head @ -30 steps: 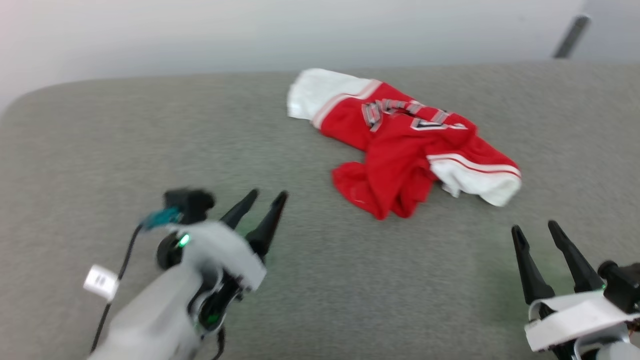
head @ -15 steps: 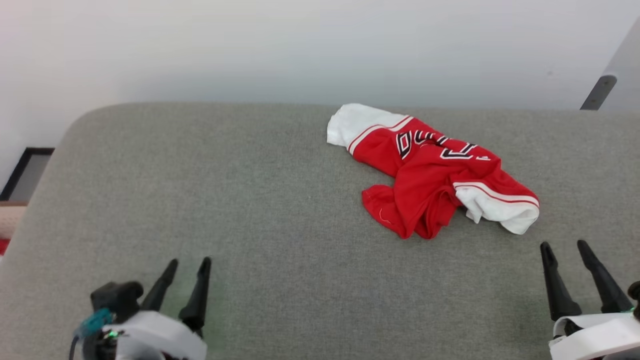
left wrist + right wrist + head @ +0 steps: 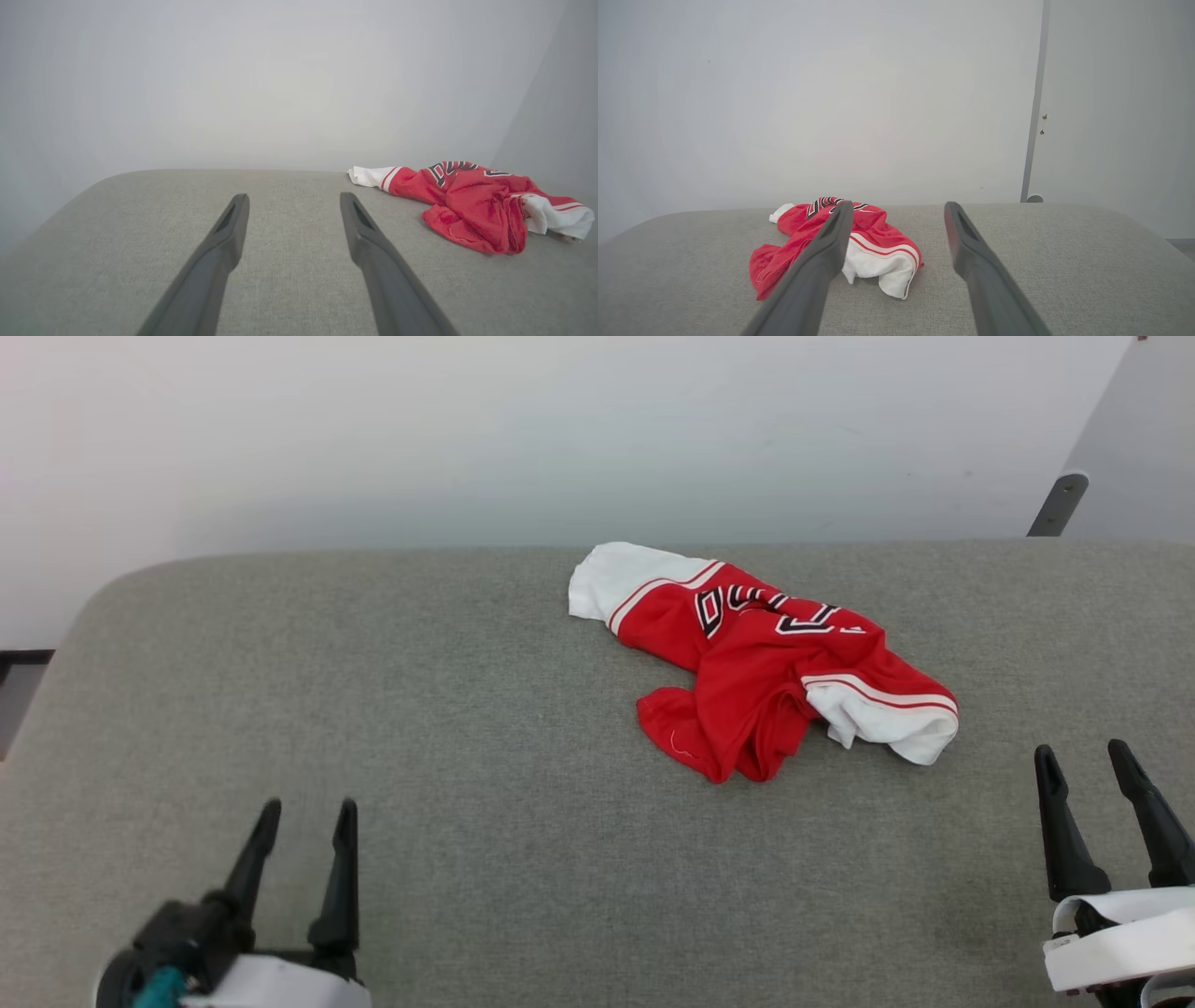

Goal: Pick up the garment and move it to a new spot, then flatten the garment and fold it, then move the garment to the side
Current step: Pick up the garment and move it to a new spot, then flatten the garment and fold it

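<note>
**Grey cushion [image 3: 392, 728] against pale wall [image 3: 467, 429]**

A fabric-covered cushion with rounded corners runs up to a plain wall. At the far right a narrow grey strip [image 3: 1034, 116] stands upright between the wall and a pale panel [image 3: 1111, 93], two small marks [image 3: 1043, 124] just beside it

Bright, diffuse light leaves only a faint shadow under the garment [image 3: 766, 663]. The head view is sharp; both wrist views look hazy.
</note>
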{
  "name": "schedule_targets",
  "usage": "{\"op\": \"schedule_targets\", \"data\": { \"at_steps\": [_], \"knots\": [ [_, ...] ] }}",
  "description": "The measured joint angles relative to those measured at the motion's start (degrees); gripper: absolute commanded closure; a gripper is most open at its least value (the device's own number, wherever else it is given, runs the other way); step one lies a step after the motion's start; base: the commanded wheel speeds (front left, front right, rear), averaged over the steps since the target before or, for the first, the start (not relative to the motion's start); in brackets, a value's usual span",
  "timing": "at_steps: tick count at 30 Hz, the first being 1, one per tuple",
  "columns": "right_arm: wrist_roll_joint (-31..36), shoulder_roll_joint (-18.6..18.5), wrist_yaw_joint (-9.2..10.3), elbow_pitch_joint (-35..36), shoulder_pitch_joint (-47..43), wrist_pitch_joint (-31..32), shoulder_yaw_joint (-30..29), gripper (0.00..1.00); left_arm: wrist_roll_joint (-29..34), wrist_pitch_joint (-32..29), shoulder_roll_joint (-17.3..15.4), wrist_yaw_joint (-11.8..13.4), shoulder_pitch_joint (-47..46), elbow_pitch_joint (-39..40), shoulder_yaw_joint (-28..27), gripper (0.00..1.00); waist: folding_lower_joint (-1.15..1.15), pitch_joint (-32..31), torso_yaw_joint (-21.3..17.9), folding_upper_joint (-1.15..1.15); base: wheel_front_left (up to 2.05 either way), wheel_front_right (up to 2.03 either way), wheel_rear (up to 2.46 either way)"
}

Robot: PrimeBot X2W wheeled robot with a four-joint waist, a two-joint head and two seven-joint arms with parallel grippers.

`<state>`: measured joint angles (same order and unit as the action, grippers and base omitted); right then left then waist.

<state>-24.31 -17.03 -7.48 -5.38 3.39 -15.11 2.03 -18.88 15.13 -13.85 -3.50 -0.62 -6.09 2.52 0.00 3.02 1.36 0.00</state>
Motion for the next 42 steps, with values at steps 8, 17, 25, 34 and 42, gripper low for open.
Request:
{"op": "schedule_targets", "data": {
  "at_steps": [8, 17, 25, 34, 42],
  "knots": [
    [0.73, 0.51, 0.0, -0.52, -0.12, 0.0, 0.41, 0.0, 4.05, 0.0, 4.05, -2.37, 1.02, -1.78, -3.11, 0.0, 0.0, 0.76, -0.4, 0.0, 0.0, 0.0, 0.0],
    [0.73, 0.25, 0.0, -1.02, 0.7, 0.0, 1.32, 0.0, 5.98, 0.0, 6.04, -3.57, 0.59, -1.88, -4.82, 0.0, 0.0, 1.51, 0.07, 0.0, 0.0, 0.0, 0.0],
    [3.1, -6.32, 0.0, -4.09, 6.12, 6.34, 11.32, 0.0, 6.27, 0.0, 7.9, -3.7, -0.04, -1.56, -5.08, 0.0, 0.0, 3.32, 0.7, 0.0, 0.0, 0.0, 0.0],
    [-2.81, -21.25, -0.03, -3.08, 22.98, 28.19, 34.15, 0.0, 5.76, 0.0, 9.11, -3.82, -3.22, -2.59, -1.92, 0.0, 0.0, 7.37, 2.73, 0.0, 0.0, 0.0, 0.0],
    [-4.22, -29.5, -0.04, -4.59, 37.11, 36.0, 48.05, 0.0, 4.72, 0.0, 9.8, -3.82, -5.75, -3.55, -0.35, 0.0, 0.0, 11.25, 5.86, 0.0, 0.0, 0.0, 0.0]
  ]
}}
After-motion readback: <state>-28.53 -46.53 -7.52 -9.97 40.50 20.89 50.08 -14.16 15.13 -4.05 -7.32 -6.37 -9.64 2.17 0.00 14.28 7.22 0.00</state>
